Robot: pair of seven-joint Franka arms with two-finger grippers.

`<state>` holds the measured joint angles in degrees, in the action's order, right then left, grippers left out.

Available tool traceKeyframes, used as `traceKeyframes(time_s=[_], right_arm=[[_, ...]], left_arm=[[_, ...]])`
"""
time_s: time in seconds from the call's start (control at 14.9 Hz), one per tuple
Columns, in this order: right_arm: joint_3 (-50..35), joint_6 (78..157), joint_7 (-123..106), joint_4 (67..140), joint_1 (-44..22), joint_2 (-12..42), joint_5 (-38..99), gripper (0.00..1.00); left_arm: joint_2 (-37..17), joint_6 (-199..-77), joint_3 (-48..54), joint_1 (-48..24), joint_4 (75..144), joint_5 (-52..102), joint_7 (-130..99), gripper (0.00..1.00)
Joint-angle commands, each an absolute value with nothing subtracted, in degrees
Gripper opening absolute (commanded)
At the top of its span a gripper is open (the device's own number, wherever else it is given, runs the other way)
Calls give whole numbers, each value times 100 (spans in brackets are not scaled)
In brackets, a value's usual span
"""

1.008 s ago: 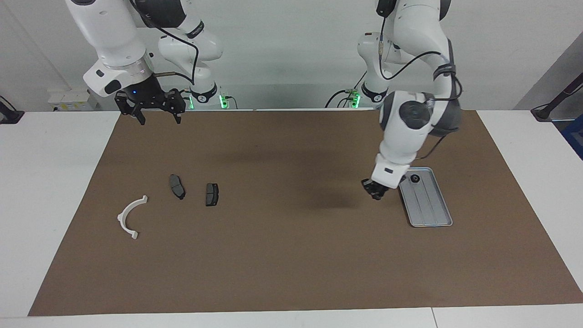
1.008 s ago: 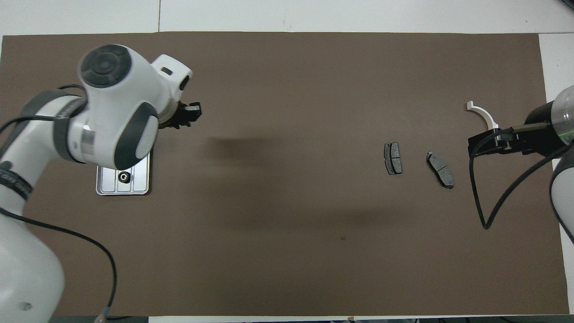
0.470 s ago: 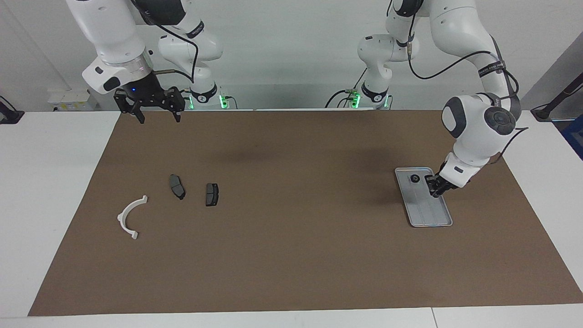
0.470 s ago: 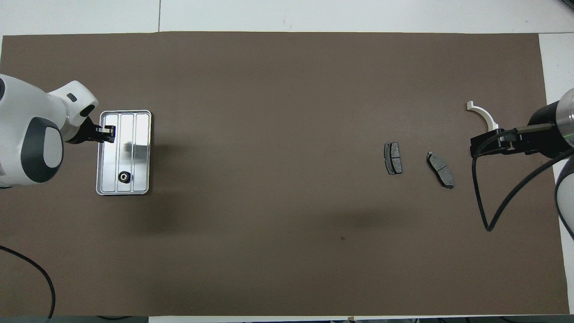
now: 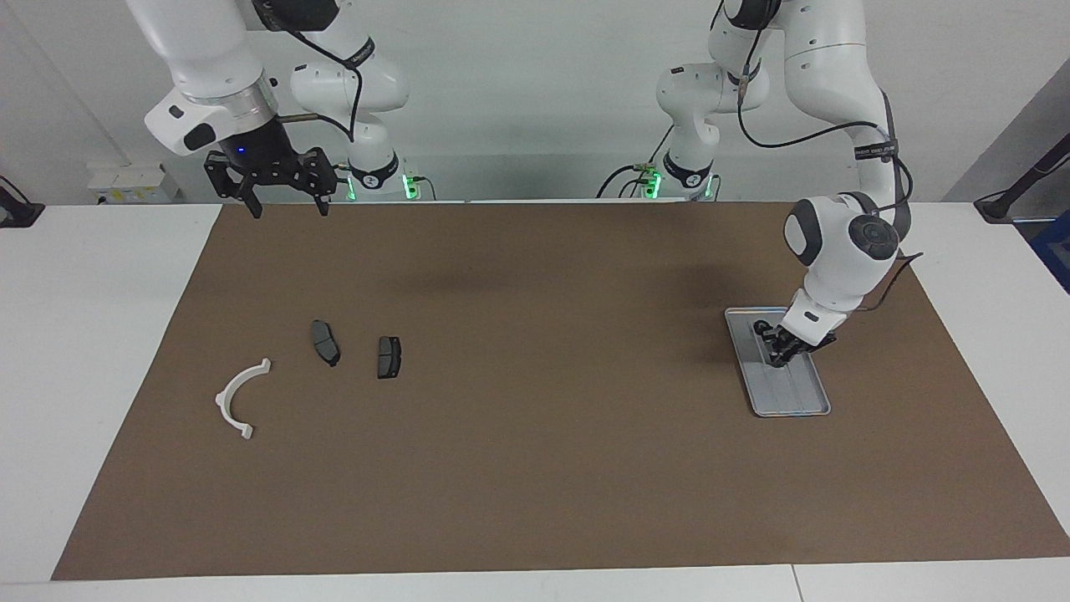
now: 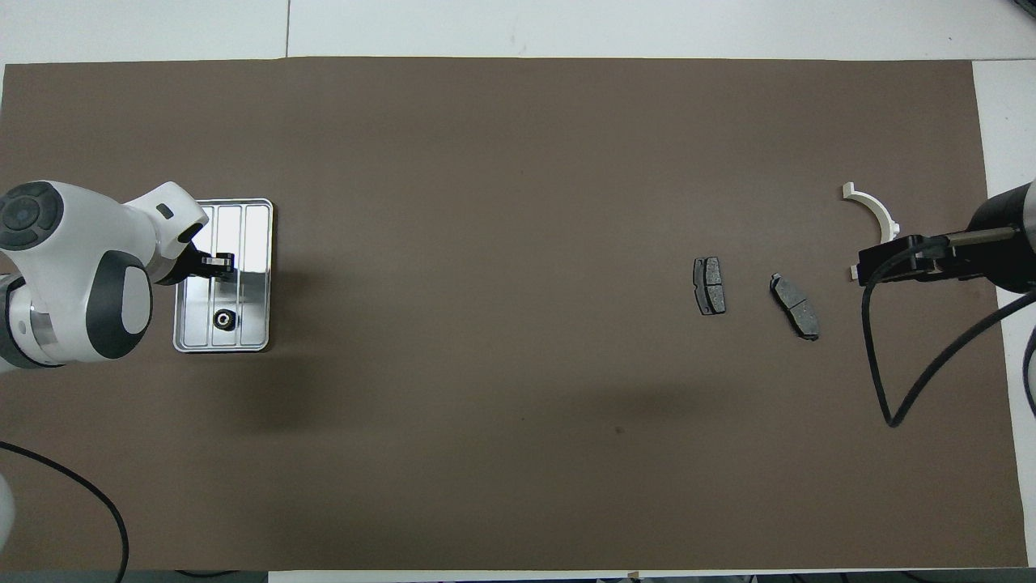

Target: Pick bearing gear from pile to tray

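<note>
1. I see the small black gear [image 6: 222, 320] lying in the tray [image 6: 257, 243], at the tray's end nearer the robots, in the middle groove.
2. My left gripper [image 6: 217, 263] hangs low over the middle of the tray, just past the gear toward the tray's farther end; its fingertips are a little apart, and I cannot make out whether there is anything between them.
3. The tray sits on the brown mat [image 5: 535, 468] near the mat's edge at the left arm's end of the table.
4. Half a second back that gripper was at the tray's outer rim; a second back it hung over the mat beside the tray's inner long side. Now it is over the tray itself. The gear has stayed put.
5. Toward the right arm's end of the mat lie two dark pads [image 5: 325, 342] [image 5: 389, 357] and, closer to that edge, a white curved bracket [image 5: 239, 398], all unmoved.
6. My right gripper [image 5: 286, 206] waits, jaws apart, above the middle of the mat's end nearest its own base, slightly higher than before.
</note>
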<state>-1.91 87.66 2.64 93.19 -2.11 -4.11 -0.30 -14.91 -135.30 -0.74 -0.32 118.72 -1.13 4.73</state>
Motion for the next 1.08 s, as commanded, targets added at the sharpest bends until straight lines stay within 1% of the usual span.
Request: traceKeyframes(time_s=[0.0,0.07,0.27,0.34,0.54,0.67,0.74,0.87,1.01], right_arm=[[-193,8754,158,9352,-193,-510,97,100],[-193,8754,167,9352,-202,-518,97,100],[-193,8754,167,9352,-193,-519,105,100],[-193,8754,167,9352,-193,-519,105,100],[-202,8754,176,9378,-211,-527,114,100],[-193,8754,176,9378,-202,-527,114,100],[-193,8745,167,9378,-193,-527,114,100],[-193,8736,167,9378,-193,-527,114,100],[-193,8736,167,9378,-202,-527,114,100]], left_arm=[[-1248,-13781,-79,-53,12234,-114,440,47],[-1257,-13764,-79,-79,12217,-114,439,99],[-1240,-13563,-44,-123,11972,-105,10,100],[-1231,-13240,-35,-123,11684,-79,-35,100],[-1196,-11790,-35,-114,10323,17,-53,100],[-1117,-11453,-70,-62,9723,105,-201,100],[-1047,-11417,-88,-44,9573,105,-402,100],[-722,-11391,-97,-44,9518,97,-807,100],[-318,-10884,-97,-26,9536,62,-905,100]])
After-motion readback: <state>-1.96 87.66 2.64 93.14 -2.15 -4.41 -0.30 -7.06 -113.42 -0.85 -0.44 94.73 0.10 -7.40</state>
